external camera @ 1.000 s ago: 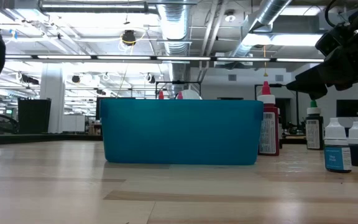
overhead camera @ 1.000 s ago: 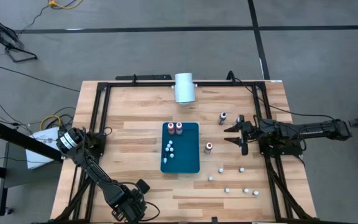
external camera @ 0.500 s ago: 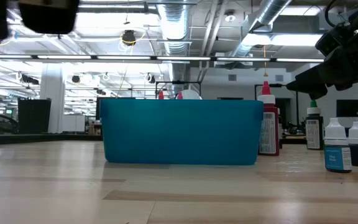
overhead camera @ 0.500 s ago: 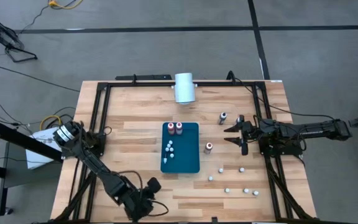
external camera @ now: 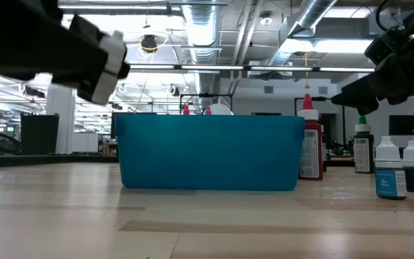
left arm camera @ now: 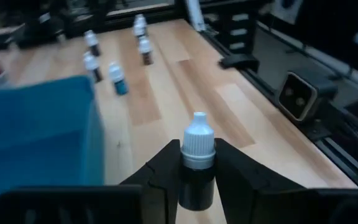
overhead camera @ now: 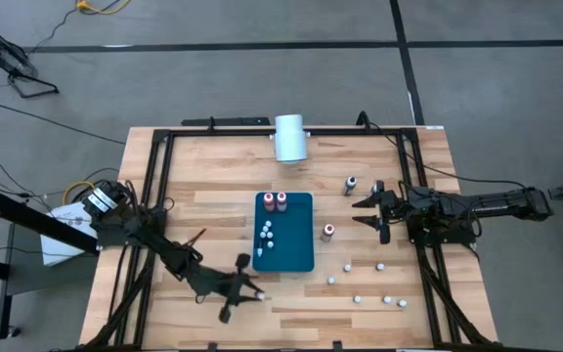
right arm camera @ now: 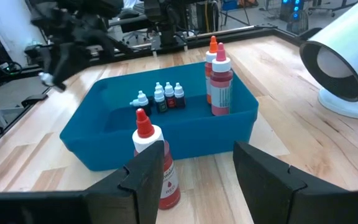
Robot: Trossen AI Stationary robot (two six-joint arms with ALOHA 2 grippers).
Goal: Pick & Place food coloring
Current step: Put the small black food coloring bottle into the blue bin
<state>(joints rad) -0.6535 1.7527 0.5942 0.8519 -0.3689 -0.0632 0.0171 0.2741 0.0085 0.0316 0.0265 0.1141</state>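
The food coloring is a set of tiny bottles. Two red ones (overhead camera: 276, 200) and several small ones (overhead camera: 266, 232) stand in the blue bin (overhead camera: 301, 249). A red bottle (overhead camera: 328, 232), a dark one (overhead camera: 351, 184) and several small white-capped ones (overhead camera: 358, 298) stand on the table right of the bin. My left gripper (overhead camera: 247, 290) hangs near the bin's near-left corner, shut on a small dark bottle (left arm camera: 197, 174). My right gripper (overhead camera: 371, 211) is open, right of the red bottle, touching nothing. My left gripper pinches the small bottle by its dark body (left arm camera: 197, 186), just under the white cap (left arm camera: 199, 138), one finger (left arm camera: 163, 177) on each side. The cap sticks out above the fingers. The fingers run about level, toward the table's right side, and the bottle is off the table.
A large white cylinder (overhead camera: 289, 137) lies at the far edge, behind the bin. Black frame rails (overhead camera: 159, 186) run along the table's sides. In the right wrist view the red bottle (right arm camera: 154, 163) stands close beside one finger. Bare wood lies left of the bin.
My left arm has swung out from the table's near-left corner toward the right and the far edge, up to the bin's near-left corner, turning as it went, with the small bottle in its fingers. It now shows in the low view's upper left.
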